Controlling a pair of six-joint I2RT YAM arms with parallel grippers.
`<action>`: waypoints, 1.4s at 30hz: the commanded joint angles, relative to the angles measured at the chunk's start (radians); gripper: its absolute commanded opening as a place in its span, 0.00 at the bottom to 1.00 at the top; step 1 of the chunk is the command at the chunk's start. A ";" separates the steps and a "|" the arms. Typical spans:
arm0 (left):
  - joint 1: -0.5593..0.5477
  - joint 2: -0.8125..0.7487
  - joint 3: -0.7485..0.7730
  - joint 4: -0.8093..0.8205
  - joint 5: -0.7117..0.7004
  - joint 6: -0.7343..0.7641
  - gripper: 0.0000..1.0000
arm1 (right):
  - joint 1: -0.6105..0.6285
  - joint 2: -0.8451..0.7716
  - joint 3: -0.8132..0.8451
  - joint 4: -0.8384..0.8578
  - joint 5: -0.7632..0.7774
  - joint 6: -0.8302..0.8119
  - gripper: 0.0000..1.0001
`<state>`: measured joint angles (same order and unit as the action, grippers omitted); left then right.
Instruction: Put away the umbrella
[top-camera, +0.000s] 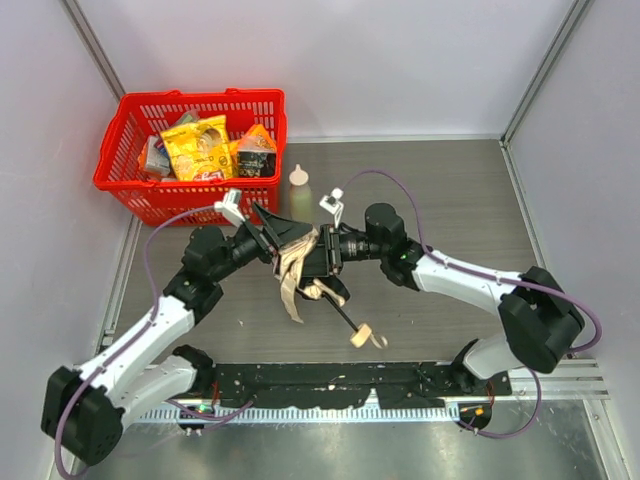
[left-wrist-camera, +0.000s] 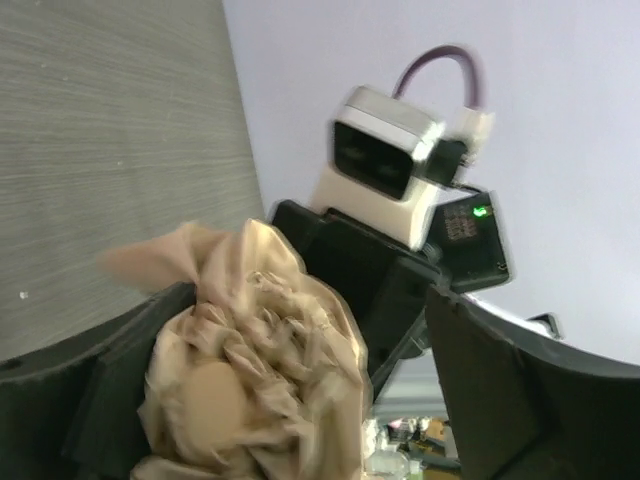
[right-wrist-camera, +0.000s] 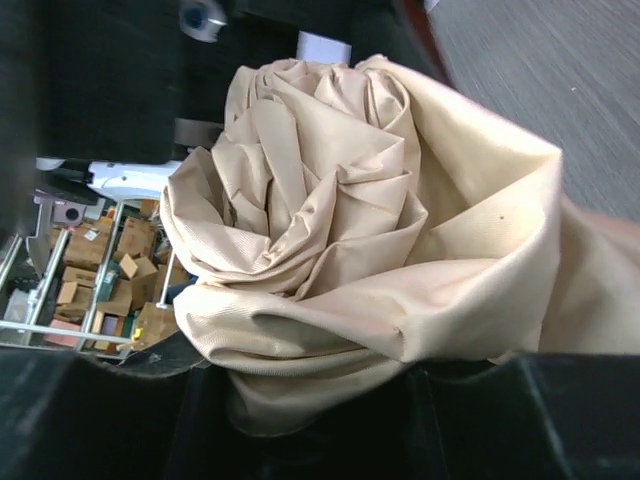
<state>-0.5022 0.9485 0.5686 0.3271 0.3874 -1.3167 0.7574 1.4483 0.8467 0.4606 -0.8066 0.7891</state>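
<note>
My right gripper (top-camera: 312, 254) clamps the umbrella (top-camera: 293, 264) by its bunched canopy and my left gripper (top-camera: 276, 236) gapes beside it. I judge 0 stowed, with the shaft out.

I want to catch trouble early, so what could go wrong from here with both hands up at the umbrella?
The right hand pinches only bunched fabric of the umbrella, so it may slip or unfurl. The left hand looks open beside the fabric, giving little support. The black shaft and handle trail toward the near edge and could snag, and the bottle stands close behind the hands.
</note>
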 joint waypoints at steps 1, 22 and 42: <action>0.011 -0.114 0.096 -0.166 -0.065 0.151 1.00 | -0.044 -0.063 -0.012 0.136 -0.045 0.081 0.01; -0.090 0.028 0.057 0.168 -0.022 0.008 1.00 | -0.086 -0.052 -0.026 0.362 -0.128 0.243 0.01; -0.095 -0.131 0.016 0.027 -0.202 0.108 0.00 | -0.075 -0.239 0.155 -0.558 0.234 -0.229 0.56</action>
<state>-0.6079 0.8898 0.5751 0.3676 0.2718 -1.2449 0.7071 1.3075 0.9138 0.2462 -0.7925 0.7574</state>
